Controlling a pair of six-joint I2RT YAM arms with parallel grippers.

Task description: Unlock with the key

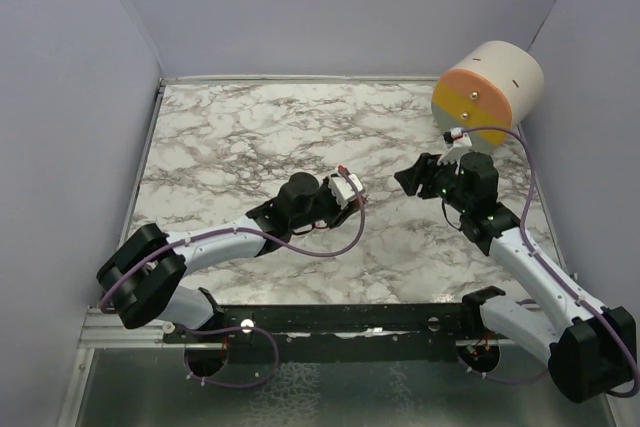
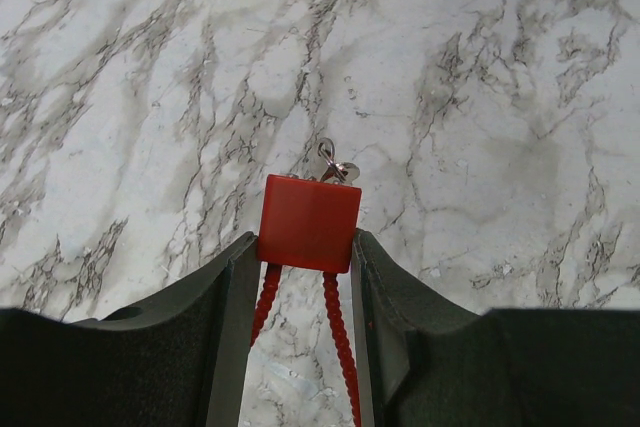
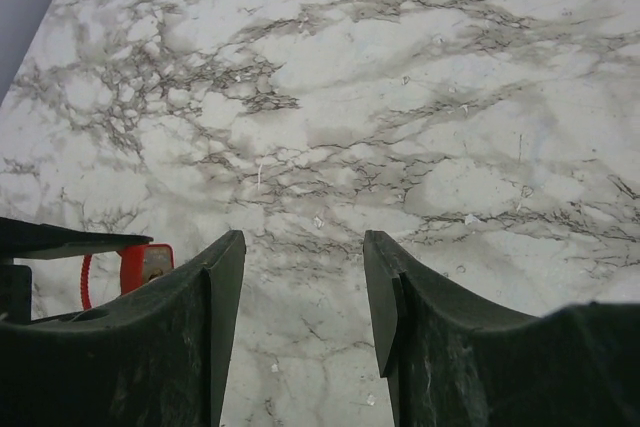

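My left gripper (image 2: 303, 242) is shut on a red padlock body (image 2: 309, 222), squeezing it by its two sides above the marble table (image 2: 480, 97). Two red ribbed cable strands (image 2: 340, 337) run from the lock back between the fingers. A small silver metal piece, apparently the key (image 2: 336, 163), sticks out of the lock's far face. In the top view the left gripper (image 1: 347, 187) is at mid-table. My right gripper (image 1: 414, 175) faces it from the right, open and empty. In the right wrist view the right gripper (image 3: 304, 239) is open, with the lock (image 3: 146, 264) to its left.
A cream cylinder with an orange and yellow face (image 1: 487, 92) lies at the back right corner, close behind the right arm. Lilac walls (image 1: 60, 127) enclose the table on three sides. A black rail (image 1: 330, 319) runs along the near edge.
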